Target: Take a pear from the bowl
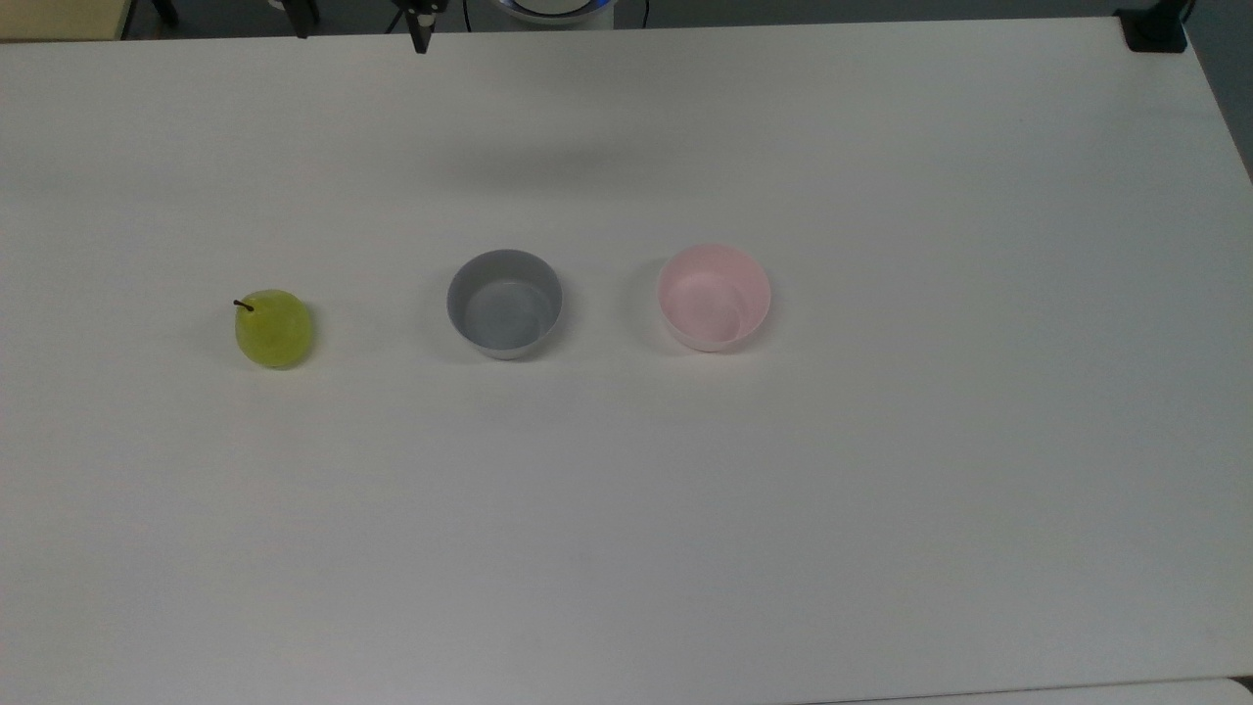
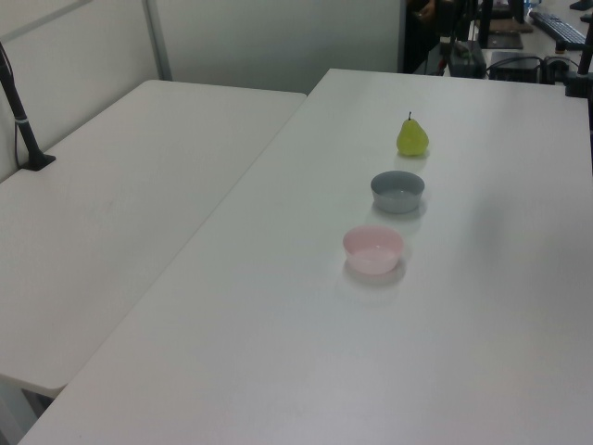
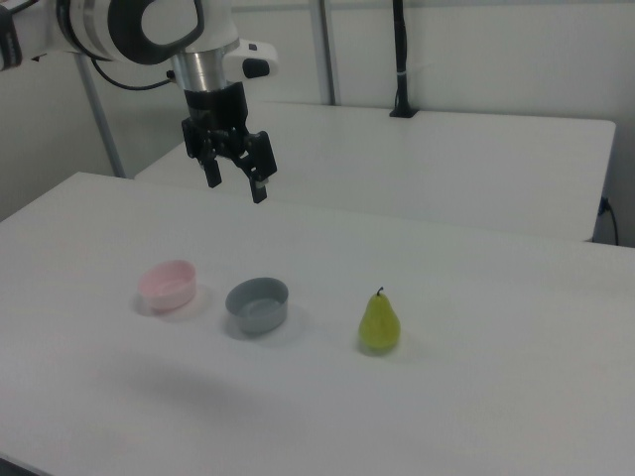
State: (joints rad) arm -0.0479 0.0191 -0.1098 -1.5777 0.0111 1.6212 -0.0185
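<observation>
The white bench (image 1: 881,490) carries three small things in a row, well apart from one another. A second white bench (image 2: 120,204) stands alongside it, on the left view's left, with a dark post (image 2: 23,111) clamped at its far edge. High above the first bench in the right view hangs the white arm (image 3: 139,30), its black hand (image 3: 236,183) pointing down with both fingers spread wide and nothing between them; in the top view both fingertips poke in at the upper edge. The pale pink bowl (image 1: 714,297) sits at the top view's right end of the row, holding nothing. The grey bowl (image 1: 505,303) sits in the middle, likewise holding nothing. The pear (image 1: 274,328) stands upright on the bare bench at the top view's left end, outside both bowls, stem up, with nothing around it to block access.
</observation>
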